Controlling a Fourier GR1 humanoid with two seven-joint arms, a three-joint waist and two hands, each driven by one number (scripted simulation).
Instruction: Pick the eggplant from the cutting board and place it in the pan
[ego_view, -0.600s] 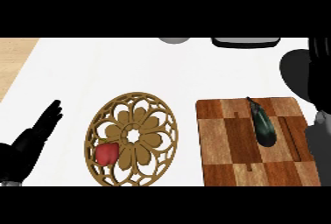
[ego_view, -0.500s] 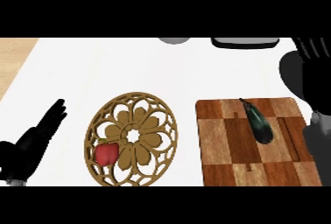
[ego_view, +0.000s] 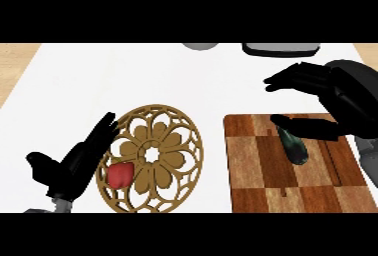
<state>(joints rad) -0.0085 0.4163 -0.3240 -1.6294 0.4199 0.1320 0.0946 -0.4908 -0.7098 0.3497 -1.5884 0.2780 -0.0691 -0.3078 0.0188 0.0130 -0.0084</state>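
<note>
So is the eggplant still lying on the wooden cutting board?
Yes, the eggplant lies on the cutting board, just under the right hand.

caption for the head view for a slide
Right hand open above the eggplant on the cutting board; left hand rests open.

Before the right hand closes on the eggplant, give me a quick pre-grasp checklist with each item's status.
1. Eggplant lying on the cutting board: ok.
2. Right hand over the eggplant's far end, fingers open: ok.
3. Thumb by the eggplant's top; contact: cannot tell.
4. Pan in view as the drop target: ok, at the right edge, partly behind the right hand.
5. Left hand open beside the trivet, clear of the board: ok.
</note>
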